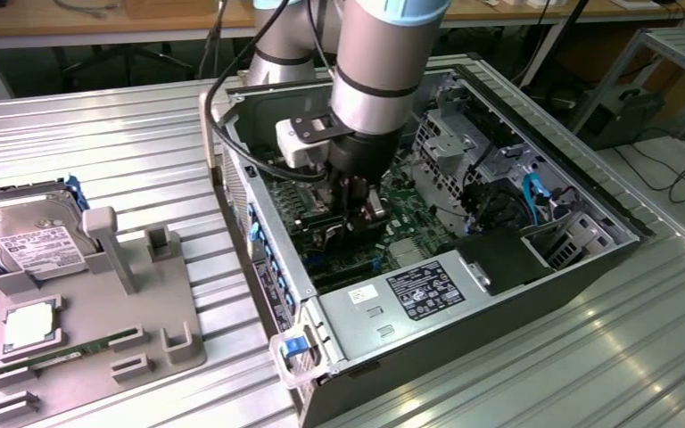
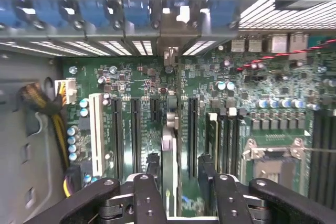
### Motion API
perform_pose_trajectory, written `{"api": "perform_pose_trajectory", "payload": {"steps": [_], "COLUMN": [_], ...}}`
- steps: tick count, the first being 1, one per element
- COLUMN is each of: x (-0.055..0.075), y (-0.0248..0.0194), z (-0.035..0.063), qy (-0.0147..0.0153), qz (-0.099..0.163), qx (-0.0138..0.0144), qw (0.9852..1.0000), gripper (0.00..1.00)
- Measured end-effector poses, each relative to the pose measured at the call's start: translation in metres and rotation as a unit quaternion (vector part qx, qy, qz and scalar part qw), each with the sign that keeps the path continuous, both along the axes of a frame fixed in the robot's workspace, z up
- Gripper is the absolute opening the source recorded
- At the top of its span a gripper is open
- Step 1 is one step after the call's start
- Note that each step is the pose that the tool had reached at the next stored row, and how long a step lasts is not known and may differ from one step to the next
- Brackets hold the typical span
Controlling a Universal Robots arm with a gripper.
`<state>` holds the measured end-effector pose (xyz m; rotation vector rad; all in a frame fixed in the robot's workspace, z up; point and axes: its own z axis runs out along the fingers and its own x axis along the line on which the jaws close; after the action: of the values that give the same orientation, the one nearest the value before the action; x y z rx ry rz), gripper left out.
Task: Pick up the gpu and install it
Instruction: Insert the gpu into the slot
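**Black card standing edge-on among the slots**

Black gripper (image 2: 176, 182) fingers (image 2: 152, 174) are open around the gpu (image 2: 169, 156), a thin card seen edge-on, low inside the computer case (image 1: 581, 267) over the green motherboard (image 2: 262, 82) (between dark slots). If the card tilts or misses its slot, pressing could bend its contacts.

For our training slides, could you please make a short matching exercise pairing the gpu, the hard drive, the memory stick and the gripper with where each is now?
Things:
1. gpu
2. hard drive
3. memory stick
4. gripper

Places:
A. lying flat in the grey holder's front slot
B. standing in the grey holder, outside the computer case
C. edge-on between the fingers, among the motherboard slots
D. down inside the open case

Pairs: 1-C, 2-B, 3-A, 4-D
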<state>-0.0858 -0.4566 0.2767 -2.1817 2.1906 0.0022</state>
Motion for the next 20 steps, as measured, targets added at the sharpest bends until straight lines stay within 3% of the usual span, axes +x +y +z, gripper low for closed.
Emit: {"api": "perform_pose_trajectory", "payload": {"steps": [3, 5, 9, 11, 20], "x": [0.0, 0.0, 0.0, 0.0, 0.0], "y": [0.0006, 0.0006, 0.0006, 0.0006, 0.0006], "z": [0.0105, 0.0105, 0.0106, 0.0106, 0.0106], "qy": [-0.0021, -0.0024, -0.0023, -0.0023, -0.0023], "qz": [0.0, 0.0, 0.0, 0.0, 0.0], "qx": [-0.0001, 0.0001, 0.0, 0.0, 0.0], "qw": [1.0, 1.0, 1.0, 1.0, 1.0], "gripper": [0.43, 0.42, 0.16, 0.11, 0.11]}}
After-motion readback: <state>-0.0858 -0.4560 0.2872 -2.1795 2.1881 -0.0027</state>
